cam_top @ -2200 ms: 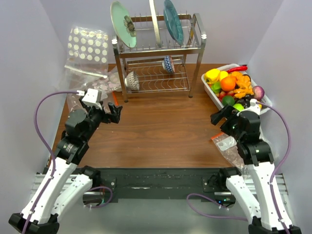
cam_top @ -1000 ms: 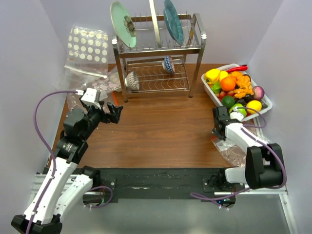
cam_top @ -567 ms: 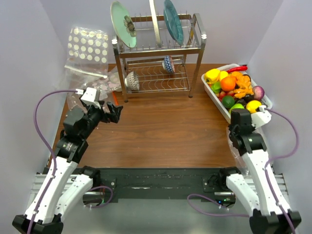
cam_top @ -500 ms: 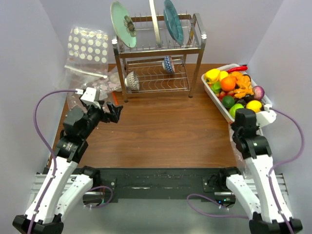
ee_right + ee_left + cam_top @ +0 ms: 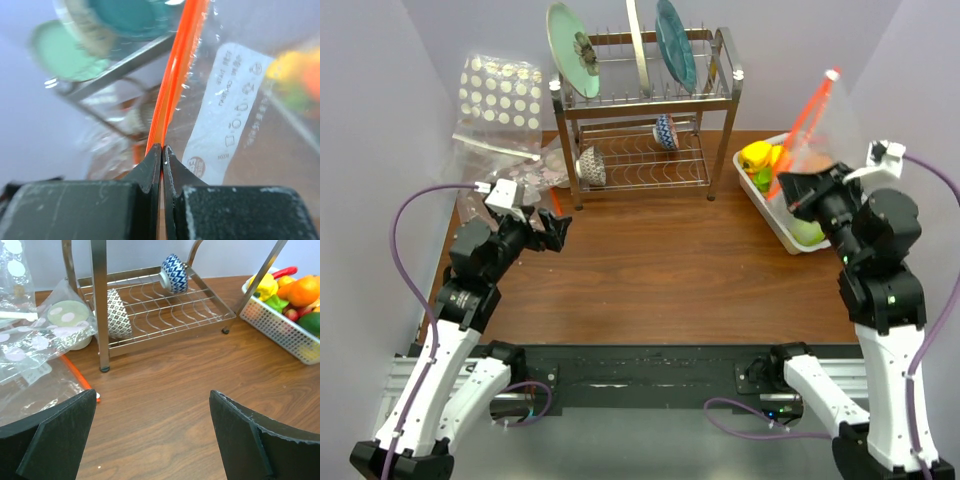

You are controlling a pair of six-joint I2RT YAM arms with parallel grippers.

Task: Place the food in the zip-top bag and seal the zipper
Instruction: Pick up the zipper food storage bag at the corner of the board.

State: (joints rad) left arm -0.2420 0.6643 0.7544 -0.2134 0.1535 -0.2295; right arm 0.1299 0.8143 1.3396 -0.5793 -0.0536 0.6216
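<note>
My right gripper (image 5: 792, 192) is raised over the right side of the table, shut on the zipper (image 5: 808, 120) of the zip-top bag (image 5: 823, 150). The orange-red strip slants up and to the right from the jaws. In the right wrist view the fingertips (image 5: 156, 156) pinch the zipper (image 5: 177, 65), and the bag's white label (image 5: 235, 100) shows beside it. The food (image 5: 760, 155) lies in a white basket (image 5: 772, 212), partly behind the hanging bag. The food (image 5: 295, 287) also shows in the left wrist view. My left gripper (image 5: 552, 230) (image 5: 152, 395) hovers open over bare wood at the left.
A metal dish rack (image 5: 645, 110) with plates and two bowls stands at the back centre. A dotted clear bag (image 5: 500, 100) leans at the back left. Another clear bag with an orange strip (image 5: 80, 382) lies beside my left gripper. Walls close in on both sides.
My right arm has swung up from the table's right edge, lifting the zip-top bag by its zipper until it hangs over the basket. The left arm has stayed put.
</note>
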